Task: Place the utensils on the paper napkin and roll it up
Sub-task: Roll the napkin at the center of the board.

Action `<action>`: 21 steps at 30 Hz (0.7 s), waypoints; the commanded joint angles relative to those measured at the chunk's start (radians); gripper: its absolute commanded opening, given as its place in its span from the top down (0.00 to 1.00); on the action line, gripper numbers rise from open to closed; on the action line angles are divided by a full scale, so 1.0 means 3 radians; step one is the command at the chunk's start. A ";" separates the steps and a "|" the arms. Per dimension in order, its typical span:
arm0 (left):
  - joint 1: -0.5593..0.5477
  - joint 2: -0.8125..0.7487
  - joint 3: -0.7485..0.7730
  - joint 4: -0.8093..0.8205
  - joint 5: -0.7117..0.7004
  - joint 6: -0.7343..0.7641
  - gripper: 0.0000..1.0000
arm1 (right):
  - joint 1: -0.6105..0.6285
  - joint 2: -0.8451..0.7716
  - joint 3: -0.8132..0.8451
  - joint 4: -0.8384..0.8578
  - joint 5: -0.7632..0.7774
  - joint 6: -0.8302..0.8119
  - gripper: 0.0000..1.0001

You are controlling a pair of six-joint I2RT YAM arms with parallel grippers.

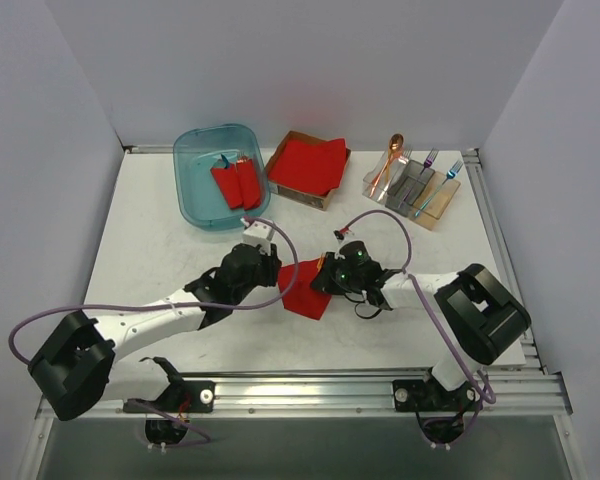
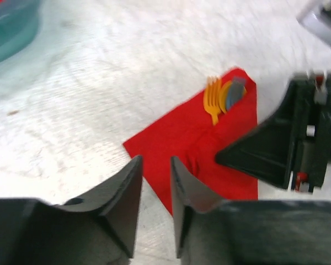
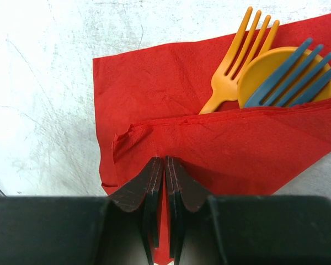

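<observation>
The paper napkin [image 1: 305,297] lies on the table between my two grippers, with one flap folded over the utensils. In the right wrist view an orange fork [image 3: 237,66], a yellow spoon [image 3: 267,69] and a blue fork [image 3: 292,77] stick out from under the napkin's [image 3: 171,77] fold. My right gripper [image 3: 164,161] is shut on the folded edge, with red paper pinched between the jaws. My left gripper [image 2: 156,165] is slightly open and empty, well above the table by the napkin's [image 2: 182,138] back left corner. The right gripper [image 2: 276,149] shows there too, beside the fork [image 2: 212,99].
A teal bin [image 1: 195,195] with two red rolled bundles [image 1: 236,182] stands at the back left. A cardboard box with a red napkin stack [image 1: 308,165] is at the back middle. A clear holder [image 1: 435,205] with more cutlery is at the back right.
</observation>
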 commanded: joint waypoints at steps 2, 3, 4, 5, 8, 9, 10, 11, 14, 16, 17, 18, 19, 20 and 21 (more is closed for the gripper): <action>0.0071 -0.0310 -0.0038 -0.0497 -0.0900 -0.0937 0.74 | 0.0043 -0.0013 0.0106 -0.0144 0.0094 -0.0068 0.91; 0.0081 -0.0336 -0.0018 -0.0687 -0.1200 -0.1269 0.64 | 0.0043 -0.0018 0.0111 -0.0149 0.0095 -0.0063 0.91; 0.0121 -0.0392 0.0003 -0.0962 -0.1223 -0.1591 0.47 | 0.0043 -0.0013 0.0121 -0.0149 0.0095 -0.0063 0.91; 0.0142 -0.0402 -0.0043 -0.0929 -0.1168 -0.1508 0.44 | 0.0048 -0.0018 0.0126 -0.0154 0.0095 -0.0068 0.91; 0.0270 -0.0372 -0.0069 -0.0770 -0.0718 -0.1288 0.38 | 0.0058 -0.0024 0.0152 -0.0175 0.0100 -0.0068 0.91; 0.0285 -0.0342 -0.0023 -0.0771 -0.0555 -0.1232 0.15 | 0.0058 -0.0024 0.0157 -0.0175 0.0100 -0.0068 0.91; 0.0291 -0.0275 0.0018 -0.0796 -0.0534 -0.1206 0.04 | 0.0058 -0.0034 0.0162 -0.0180 0.0110 -0.0073 0.91; 0.0296 -0.0239 0.0059 -0.0923 -0.0538 -0.1221 0.03 | 0.0063 -0.0034 0.0167 -0.0190 0.0110 -0.0073 0.91; 0.0301 -0.0071 0.0238 -0.1071 -0.0538 -0.1206 0.01 | 0.0068 -0.0039 0.0167 -0.0201 0.0125 -0.0068 0.91; 0.0311 0.0057 0.0355 -0.1108 -0.0523 -0.1216 0.08 | 0.0068 -0.0039 0.0167 -0.0206 0.0140 -0.0068 0.91; 0.0321 0.0103 0.0396 -0.1133 -0.0498 -0.1216 0.09 | 0.0074 -0.0039 0.0172 -0.0226 0.0146 -0.0073 0.91; 0.0321 0.0149 0.0437 -0.1149 -0.0447 -0.1221 0.11 | 0.0084 -0.0044 0.0172 -0.0226 0.0156 -0.0078 0.91; 0.0321 0.0251 0.0523 -0.1174 -0.0416 -0.1241 0.12 | 0.0079 -0.0049 0.0172 -0.0236 0.0161 -0.0078 0.91; 0.0326 0.0313 0.0565 -0.1190 -0.0390 -0.1252 0.14 | 0.0084 -0.0049 0.0172 -0.0246 0.0176 -0.0078 0.91; 0.0331 0.0369 0.0601 -0.1200 -0.0350 -0.1262 0.16 | 0.0084 -0.0054 0.0172 -0.0252 0.0186 -0.0083 0.91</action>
